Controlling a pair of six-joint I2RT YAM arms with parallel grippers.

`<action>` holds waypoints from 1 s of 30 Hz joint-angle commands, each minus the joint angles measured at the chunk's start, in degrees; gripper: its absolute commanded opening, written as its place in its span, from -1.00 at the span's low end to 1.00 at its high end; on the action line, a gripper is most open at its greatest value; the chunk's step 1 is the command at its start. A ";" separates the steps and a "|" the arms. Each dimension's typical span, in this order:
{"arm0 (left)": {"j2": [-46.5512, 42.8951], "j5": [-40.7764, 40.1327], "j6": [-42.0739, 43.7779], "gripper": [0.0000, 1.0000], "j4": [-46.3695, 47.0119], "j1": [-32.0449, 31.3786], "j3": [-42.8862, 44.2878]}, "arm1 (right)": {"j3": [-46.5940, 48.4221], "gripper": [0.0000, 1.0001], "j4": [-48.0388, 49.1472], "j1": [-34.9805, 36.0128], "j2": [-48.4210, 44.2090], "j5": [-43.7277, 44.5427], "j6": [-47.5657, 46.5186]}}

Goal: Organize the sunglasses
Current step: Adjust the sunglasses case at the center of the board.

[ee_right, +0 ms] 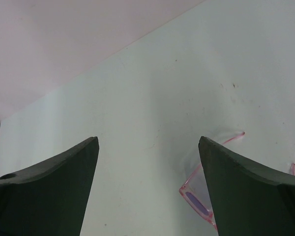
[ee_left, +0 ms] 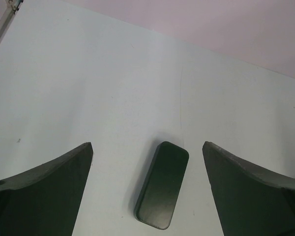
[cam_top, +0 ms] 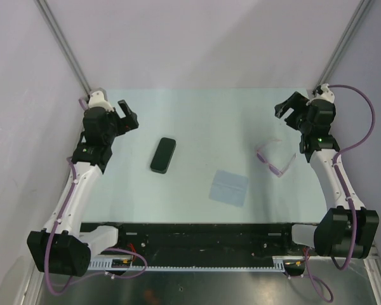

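Claws on both arms are spread wide and hold nothing. The left claw (cam_top: 128, 115) is near a black case (cam_top: 163, 155), then comes a blue cloth (cam_top: 229, 187), and the pink sunglasses (cam_top: 274, 159) lie on the table (cam_top: 203, 114) near the right claw (cam_top: 289, 111).

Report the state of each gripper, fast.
Left gripper: open, holding nothing.
Right gripper: open, holding nothing.

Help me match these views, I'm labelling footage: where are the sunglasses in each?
Top external: the sunglasses lie on the table's right side.
Left wrist: not in it.
Right wrist: lower right, partly behind a finger.
Shared landmark: the table's far edge against the wall.
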 commanded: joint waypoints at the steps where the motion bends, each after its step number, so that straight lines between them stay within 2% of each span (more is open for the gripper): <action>1: -1.79 -0.38 -1.92 1.00 0.20 0.57 -0.07 | 1.71 0.78 -0.17 0.13 -0.09 1.33 1.34; 5: -1.44 2.25 -4.12 1.00 0.38 2.77 -1.83 | 1.71 0.86 0.18 0.65 -0.71 -0.96 -0.94; 8: 0.92 8.49 -1.31 1.00 0.29 3.56 -2.27 | 1.71 0.98 -0.34 2.58 -1.15 -0.78 -4.53; 13: 5.85 19.99 2.12 1.00 -1.29 2.69 -2.45 | 1.80 0.99 -1.13 6.80 -1.41 1.76 -8.24; 15: 8.23 19.32 3.52 1.00 -2.08 0.76 -2.18 | 1.71 0.99 -1.75 7.59 -0.97 1.68 -8.24; 19: 12.96 13.34 6.69 1.00 -2.00 -7.05 -1.22 | 1.71 0.99 -2.80 8.47 -0.10 0.98 -7.97; 25: 25.08 14.92 6.16 1.00 -2.26 -7.86 3.43 | 1.71 0.99 -4.91 9.79 0.87 -1.22 -7.71; 30: 31.78 14.75 7.31 1.00 -2.26 -9.62 5.81 | 1.71 0.99 -6.94 10.93 1.57 -0.61 -7.63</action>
